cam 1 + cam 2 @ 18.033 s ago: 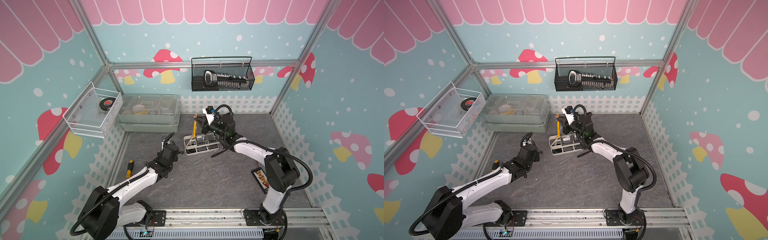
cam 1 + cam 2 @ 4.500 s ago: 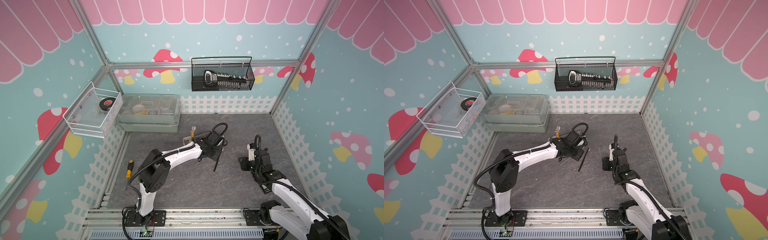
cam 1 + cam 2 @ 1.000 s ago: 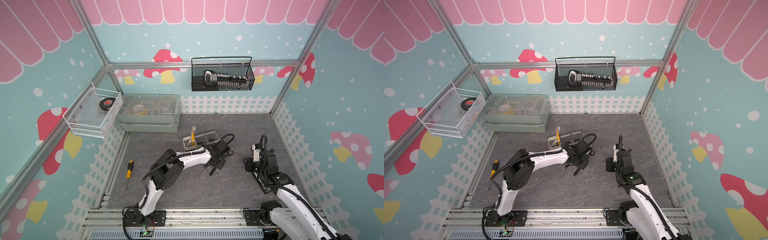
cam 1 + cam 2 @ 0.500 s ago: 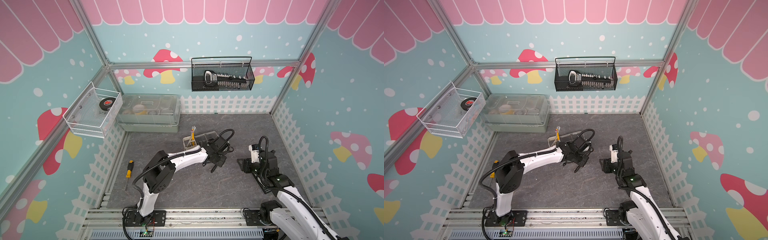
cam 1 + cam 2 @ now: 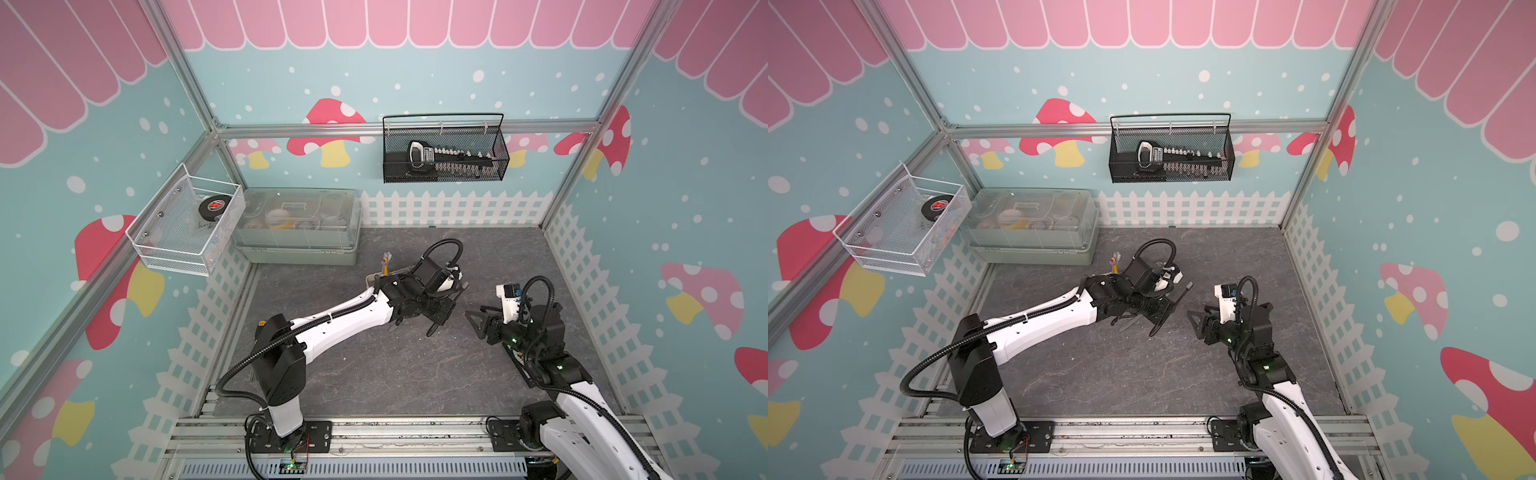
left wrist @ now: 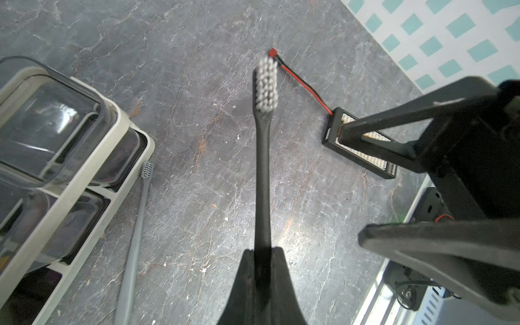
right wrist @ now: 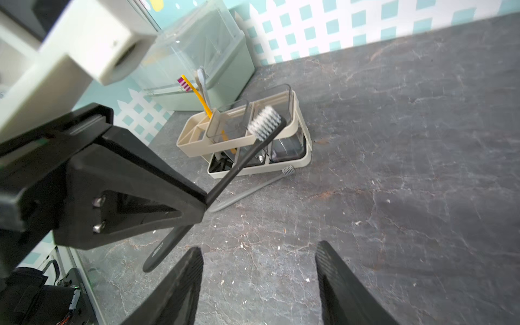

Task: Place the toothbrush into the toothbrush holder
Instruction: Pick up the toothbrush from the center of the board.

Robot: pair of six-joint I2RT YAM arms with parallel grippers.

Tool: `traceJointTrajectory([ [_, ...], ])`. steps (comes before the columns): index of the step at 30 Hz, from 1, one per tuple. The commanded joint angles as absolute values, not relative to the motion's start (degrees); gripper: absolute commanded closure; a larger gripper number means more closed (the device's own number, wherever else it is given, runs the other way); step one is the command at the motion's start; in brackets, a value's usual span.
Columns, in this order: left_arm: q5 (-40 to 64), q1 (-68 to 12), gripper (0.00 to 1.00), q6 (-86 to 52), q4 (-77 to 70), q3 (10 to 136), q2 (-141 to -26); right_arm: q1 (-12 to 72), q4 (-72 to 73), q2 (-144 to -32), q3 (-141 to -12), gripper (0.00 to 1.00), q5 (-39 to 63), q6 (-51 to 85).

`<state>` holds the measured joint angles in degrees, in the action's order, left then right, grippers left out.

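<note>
My left gripper is shut on the handle of a black toothbrush and holds it above the floor, white bristles pointing away. In both top views the toothbrush hangs slanted right of the toothbrush holder. The off-white holder has a yellow brush and a grey brush standing in it. In a top view the left arm hides most of the holder. My right gripper is open and empty, facing the left gripper from close by.
A grey toothbrush lies on the floor against the holder's front. A black battery pack with a red wire lies near the right arm. A clear-lidded grey-green box stands at the back left. Two wire baskets hang on the walls.
My right gripper has opened wider and moved right and toward the front. The left gripper has moved right and slightly up and closed on the black toothbrush.
</note>
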<state>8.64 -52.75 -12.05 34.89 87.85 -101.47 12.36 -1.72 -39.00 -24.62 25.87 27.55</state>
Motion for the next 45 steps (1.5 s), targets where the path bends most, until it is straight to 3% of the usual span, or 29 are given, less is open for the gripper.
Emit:
traceJointTrajectory([
  [1, 11.2, -53.52, 1.0, -9.42, 33.76, 86.55, -100.04, 12.13, 3.11, -38.5, -24.14, 0.36, 27.54, 29.03],
  [14, 10.86, -55.14, 1.0, -9.53, 30.5, 85.34, -98.1, 12.13, 7.97, -40.1, -23.9, 0.39, 25.33, 33.62],
  [34, 6.65, -58.78, 1.0, -7.16, 28.21, 85.84, -97.66, 12.15, 12.99, -42.58, -25.19, 0.59, 25.16, 39.86],
  [41, 5.55, -59.56, 1.0, -6.75, 27.69, 86.48, -98.09, 12.19, 14.63, -42.8, -24.8, 0.77, 25.18, 42.37],
  [45, 4.54, -59.64, 1.0, -6.59, 27.29, 86.36, -98.02, 12.13, 15.11, -43.16, -24.7, 1.0, 24.97, 43.49],
])
